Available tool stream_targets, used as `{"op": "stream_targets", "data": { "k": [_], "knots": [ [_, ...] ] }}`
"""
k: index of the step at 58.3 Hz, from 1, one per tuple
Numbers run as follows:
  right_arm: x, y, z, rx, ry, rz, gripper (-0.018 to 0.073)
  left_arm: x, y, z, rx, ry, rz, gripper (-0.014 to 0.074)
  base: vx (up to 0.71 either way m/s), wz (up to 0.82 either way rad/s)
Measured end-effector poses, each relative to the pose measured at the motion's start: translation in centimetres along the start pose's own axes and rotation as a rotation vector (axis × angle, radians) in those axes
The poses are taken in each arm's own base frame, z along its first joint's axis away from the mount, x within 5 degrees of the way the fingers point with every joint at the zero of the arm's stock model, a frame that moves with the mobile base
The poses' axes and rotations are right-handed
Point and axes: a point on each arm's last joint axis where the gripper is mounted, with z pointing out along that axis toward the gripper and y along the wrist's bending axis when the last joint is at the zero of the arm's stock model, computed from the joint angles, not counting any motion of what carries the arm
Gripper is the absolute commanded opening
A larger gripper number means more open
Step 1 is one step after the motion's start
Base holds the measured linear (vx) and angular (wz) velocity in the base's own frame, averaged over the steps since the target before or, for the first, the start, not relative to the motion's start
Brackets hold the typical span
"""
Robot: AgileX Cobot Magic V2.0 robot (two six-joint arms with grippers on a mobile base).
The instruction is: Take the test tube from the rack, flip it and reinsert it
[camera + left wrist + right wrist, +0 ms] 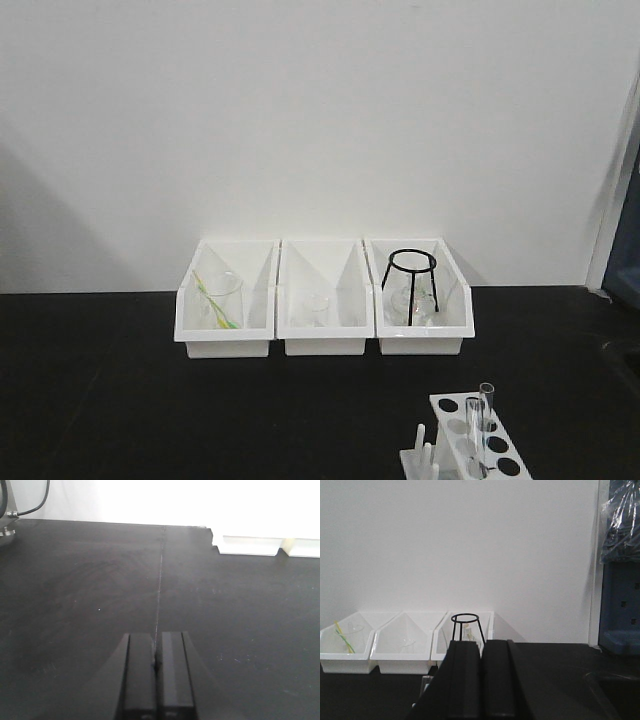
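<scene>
The white rack (470,440) stands at the front right of the black table, with round holes on top and pegs on its left side. Two clear test tubes stand upright in it: a taller one (486,412) and a shorter one (473,430) just left of it. Neither gripper shows in the front view. In the left wrist view my left gripper (156,650) is shut and empty over bare black table. In the right wrist view my right gripper (481,650) is shut and empty; a tube top (426,682) peeks out at its left edge.
Three white open-front bins stand in a row at the back by the wall: the left one (226,300) holds a glass beaker with a yellow-green stick, the middle one (324,300) a small beaker, the right one (420,298) a black wire tripod stand. A blue cabinet (620,605) stands at the far right.
</scene>
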Motion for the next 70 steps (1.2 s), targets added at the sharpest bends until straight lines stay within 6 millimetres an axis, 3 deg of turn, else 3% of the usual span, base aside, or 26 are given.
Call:
{"op": "stream_targets", "data": {
  "k": [9, 22, 30, 50, 70],
  "knots": [
    [-1.3, 0.0, 2.5, 0.001, 0.079, -0.003, -0.0003, 0.0, 0.0, 0.0, 0.0, 0.0, 0.0, -0.0006, 0.0, 0.0],
    [0.4, 0.0, 5.3, 0.002, 0.236, -0.004, 0.0074, 0.0, 0.0, 0.0, 0.0, 0.0, 0.0, -0.0006, 0.0, -0.01],
    [1.5, 0.0, 6.4, 0.007, 0.31, 0.021, 0.0172, 0.0, 0.0, 0.0, 0.0, 0.0, 0.0, -0.0006, 0.0, 0.0],
    [4.2, 0.0, 9.1, 0.011, 0.44, 0.043, 0.0517, 0.0, 0.0, 0.0, 0.0, 0.0, 0.0, -0.0006, 0.0, 0.0],
    [7.4, 0.5, 12.4, -0.079, 0.482, -0.075, 0.0528, 0.0, 0.0, 0.0, 0.0, 0.0, 0.0, -0.0006, 0.0, 0.0]
  ]
}}
